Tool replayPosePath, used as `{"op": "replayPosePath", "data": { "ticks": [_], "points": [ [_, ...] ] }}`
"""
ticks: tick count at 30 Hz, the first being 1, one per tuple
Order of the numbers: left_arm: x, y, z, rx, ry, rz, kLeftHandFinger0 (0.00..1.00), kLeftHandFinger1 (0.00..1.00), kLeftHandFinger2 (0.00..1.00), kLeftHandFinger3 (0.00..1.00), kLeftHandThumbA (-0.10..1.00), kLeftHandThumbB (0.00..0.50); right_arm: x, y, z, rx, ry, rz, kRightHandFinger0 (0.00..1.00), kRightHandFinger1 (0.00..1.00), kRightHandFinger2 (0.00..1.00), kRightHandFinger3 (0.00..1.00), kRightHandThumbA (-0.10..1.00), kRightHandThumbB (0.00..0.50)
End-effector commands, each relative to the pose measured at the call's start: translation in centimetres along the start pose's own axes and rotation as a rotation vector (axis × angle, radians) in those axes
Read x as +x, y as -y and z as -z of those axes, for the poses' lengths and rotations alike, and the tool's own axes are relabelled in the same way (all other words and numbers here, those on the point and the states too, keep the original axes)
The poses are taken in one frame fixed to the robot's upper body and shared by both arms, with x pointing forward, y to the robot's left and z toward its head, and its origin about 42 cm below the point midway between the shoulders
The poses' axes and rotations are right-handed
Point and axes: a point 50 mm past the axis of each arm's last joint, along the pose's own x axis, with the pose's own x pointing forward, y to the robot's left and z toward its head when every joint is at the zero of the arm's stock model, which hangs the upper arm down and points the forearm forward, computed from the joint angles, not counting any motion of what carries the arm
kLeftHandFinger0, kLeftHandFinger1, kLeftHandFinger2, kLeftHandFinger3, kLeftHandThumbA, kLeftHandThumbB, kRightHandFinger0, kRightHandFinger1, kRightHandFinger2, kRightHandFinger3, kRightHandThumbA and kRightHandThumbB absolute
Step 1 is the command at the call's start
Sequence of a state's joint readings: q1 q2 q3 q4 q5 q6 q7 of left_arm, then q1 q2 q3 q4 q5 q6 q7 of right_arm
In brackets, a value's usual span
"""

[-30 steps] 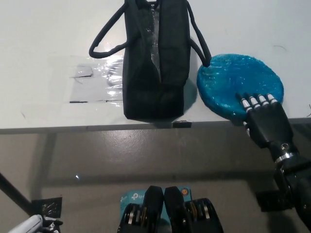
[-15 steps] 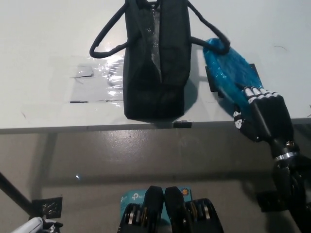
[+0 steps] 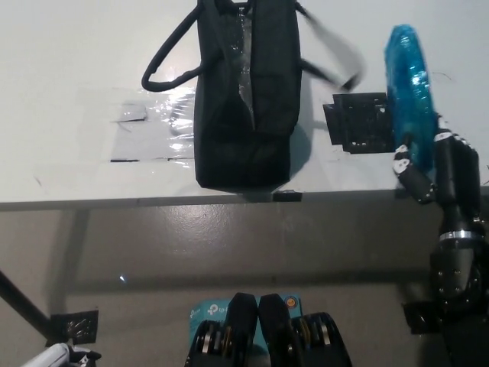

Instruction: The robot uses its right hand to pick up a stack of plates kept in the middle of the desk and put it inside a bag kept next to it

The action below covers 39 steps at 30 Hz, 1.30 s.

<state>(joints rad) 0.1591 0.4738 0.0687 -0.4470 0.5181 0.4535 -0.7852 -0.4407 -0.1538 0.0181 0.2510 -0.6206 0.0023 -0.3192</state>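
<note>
Plates (image 3: 405, 92), a blue stack wrapped in shiny film, stand on edge above the right part of the desk (image 3: 69, 53), lifted clear of it and seen almost edge-on. The right hand (image 3: 435, 164) grasps the stack at its lower end, black fingers (image 3: 405, 164) with pale tips curled round the near rim, the black forearm running down toward the bottom right corner. Just left of the stack, a black square patch of tape lies flat on the desk, its surface uncovered.

The bag (image 3: 246, 92) sits left of that square, a black tote lying long-ways away from the robot, its near end close to the desk's front edge. Its top seam shows a narrow strip of shiny lining. One handle (image 3: 164, 61) loops out to the left and rests on the desk; the other handle (image 3: 328, 53) on the right is blurred. Stack and bag are apart, the square patch between them.

Left of the bag, a clear film patch (image 3: 149, 126) is taped to the white desk.

At the bottom left corner only a sliver of the white left hand (image 3: 53, 356) shows, low beside the robot; whether its fingers are spread or closed cannot be told.
</note>
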Motion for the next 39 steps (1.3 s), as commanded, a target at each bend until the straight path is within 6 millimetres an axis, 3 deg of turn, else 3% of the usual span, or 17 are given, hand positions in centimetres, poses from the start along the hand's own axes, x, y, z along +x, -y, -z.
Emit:
{"op": "replayPosePath", "data": {
  "ticks": [1, 3, 6, 7, 11, 13, 14, 15, 18, 23, 26, 29, 33, 38, 39],
  "points": [
    [-1.5, -0.7, 0.2, 0.026, -0.02, -0.072, 0.73, 0.72, 0.85, 0.94, 0.41, 0.0, 6.7, 11.5, -4.6, 1.037, -0.125, 0.388, 0.0, 0.0, 0.04, 0.04, -0.1, 0.121],
    [-1.3, -0.6, 0.3, 0.03, -0.025, -0.076, 0.72, 0.71, 0.84, 0.94, 0.41, 0.0, 8.2, 11.7, -6.5, 1.064, -0.091, 0.361, 0.0, 0.0, 0.05, 0.01, -0.1, 0.117],
    [-1.2, -0.5, 0.2, 0.029, -0.024, -0.07, 0.72, 0.71, 0.84, 0.94, 0.41, 0.0, 9.1, 11.9, -7.6, 1.078, -0.06, 0.333, 0.0, 0.0, 0.09, 0.0, -0.1, 0.103],
    [-1.2, -0.5, 0.2, 0.025, -0.025, -0.068, 0.73, 0.71, 0.85, 0.95, 0.41, 0.0, 9.8, 12.0, -9.7, 1.073, -0.009, 0.289, 0.0, 0.0, 0.1, 0.0, -0.1, 0.089],
    [-1.2, -0.4, 0.3, 0.012, -0.025, -0.065, 0.73, 0.72, 0.86, 0.97, 0.37, 0.0, 11.0, 12.1, -14.0, 1.004, 0.06, 0.238, 0.0, 0.0, 0.13, 0.0, -0.1, 0.15],
    [-1.1, -0.3, 0.4, 0.013, -0.027, -0.062, 0.74, 0.73, 0.86, 0.98, 0.38, 0.0, 11.7, 12.3, -15.8, 1.012, 0.116, 0.201, 0.0, 0.0, 0.09, 0.0, -0.1, 0.151],
    [-1.1, -0.3, 0.4, 0.013, -0.026, -0.064, 0.73, 0.72, 0.86, 0.97, 0.37, 0.0, 12.1, 12.4, -16.4, 0.983, 0.155, 0.175, 0.0, 0.0, 0.02, 0.0, -0.1, 0.162],
    [-1.1, -0.3, 0.4, 0.018, -0.027, -0.06, 0.73, 0.72, 0.86, 0.97, 0.37, 0.0, 12.3, 12.6, -16.9, 0.973, 0.156, 0.173, 0.0, 0.0, 0.0, 0.0, -0.1, 0.207],
    [-1.0, -0.4, 0.3, 0.013, -0.023, -0.06, 0.74, 0.73, 0.86, 0.97, 0.4, 0.0, 13.3, 13.3, -19.7, 1.012, 0.201, 0.133, 0.0, 0.0, 0.0, 0.0, -0.1, 0.23],
    [-1.1, -0.5, 0.2, 0.018, -0.023, -0.059, 0.74, 0.72, 0.86, 0.97, 0.4, 0.0, 13.8, 13.8, -21.7, 1.005, 0.256, 0.089, 0.0, 0.0, 0.0, 0.0, -0.1, 0.222],
    [-1.1, -0.4, 0.2, 0.027, -0.026, -0.059, 0.74, 0.72, 0.84, 0.97, 0.43, 0.0, 13.8, 13.9, -23.0, 0.972, 0.297, 0.064, 0.0, 0.0, 0.0, 0.0, -0.1, 0.181],
    [-1.1, -0.4, 0.2, 0.016, -0.024, -0.057, 0.76, 0.74, 0.86, 0.98, 0.39, 0.0, 13.7, 13.8, -23.9, 0.976, 0.301, 0.05, 0.0, 0.0, 0.0, 0.0, -0.1, 0.2],
    [-1.1, -0.4, 0.3, 0.021, -0.028, -0.054, 0.75, 0.73, 0.86, 0.98, 0.37, 0.0, 13.2, 13.2, -24.4, 1.008, 0.279, 0.01, 0.0, 0.0, 0.0, 0.0, -0.1, 0.192],
    [-1.1, -0.4, 0.4, 0.003, -0.029, -0.059, 0.75, 0.74, 0.88, 1.0, 0.36, 0.0, 11.6, 10.3, -25.1, 1.016, 0.266, -0.075, 0.0, 0.0, 0.06, 0.03, -0.1, 0.16],
    [-1.2, -0.5, 0.3, 0.002, -0.026, -0.059, 0.75, 0.73, 0.88, 1.0, 0.36, 0.0, 10.9, 8.7, -25.4, 1.014, 0.246, -0.125, 0.0, 0.0, 0.08, 0.04, -0.1, 0.164]
  ]
}}
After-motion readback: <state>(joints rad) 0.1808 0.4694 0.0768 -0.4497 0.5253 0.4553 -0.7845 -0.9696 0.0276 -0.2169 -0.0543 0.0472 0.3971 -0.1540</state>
